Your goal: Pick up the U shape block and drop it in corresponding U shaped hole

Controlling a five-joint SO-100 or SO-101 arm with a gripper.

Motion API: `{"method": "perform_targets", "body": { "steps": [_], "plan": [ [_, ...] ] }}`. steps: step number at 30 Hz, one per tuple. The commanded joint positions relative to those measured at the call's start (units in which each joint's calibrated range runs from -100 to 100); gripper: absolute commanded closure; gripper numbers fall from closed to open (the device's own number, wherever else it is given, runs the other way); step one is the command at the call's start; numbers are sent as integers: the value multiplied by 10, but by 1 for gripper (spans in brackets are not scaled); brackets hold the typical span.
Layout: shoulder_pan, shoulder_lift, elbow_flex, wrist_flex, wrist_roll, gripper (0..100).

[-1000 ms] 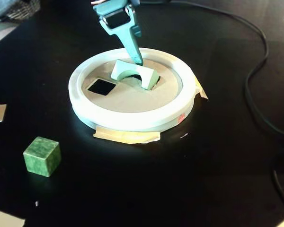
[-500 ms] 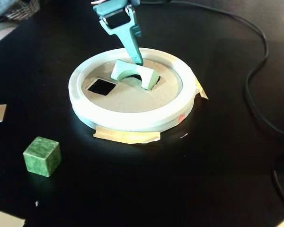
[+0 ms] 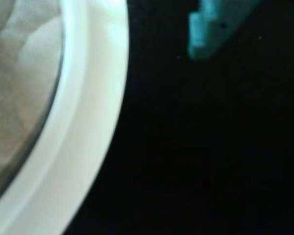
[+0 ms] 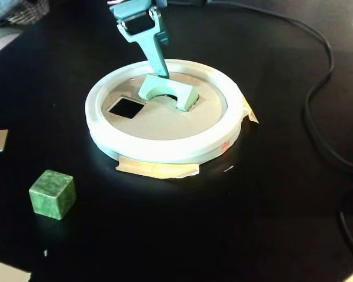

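In the fixed view the pale mint U shape block (image 4: 165, 91) lies tilted on the tan disc (image 4: 159, 123) inside the white rim (image 4: 165, 150). It covers most of the U shaped hole, of which only a dark arc (image 4: 170, 98) shows under the block's notch. My teal gripper (image 4: 163, 73) reaches down from the top. Its fingers look pressed together into one narrow shaft, with the tip at the block's far edge; it holds nothing. The wrist view shows the fingertip (image 3: 206, 34) at the top right over black table, with the rim (image 3: 88, 117) and the disc (image 3: 19, 98) on the left.
A square cutout (image 4: 126, 107) sits in the disc left of the block. A dark marbled green cube (image 4: 53, 194) stands on the black table at the front left. Tan tape (image 4: 159, 170) holds the rim down. A black cable (image 4: 317, 111) runs along the right side.
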Motion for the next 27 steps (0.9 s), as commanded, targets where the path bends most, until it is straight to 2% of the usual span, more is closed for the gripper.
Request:
{"method": "perform_targets", "body": {
  "steps": [1, 4, 9, 14, 20, 27],
  "plan": [
    [4, 9, -17, -73, -7, 9],
    [1, 34, -16, -144, -7, 8],
    [7, 35, -12, -151, -7, 8],
    [-1, 11, -20, -133, -9, 8],
    [-2, -96, -19, -55, -9, 9],
    [9, -195, -4, -35, 8, 9]
  ]
}}
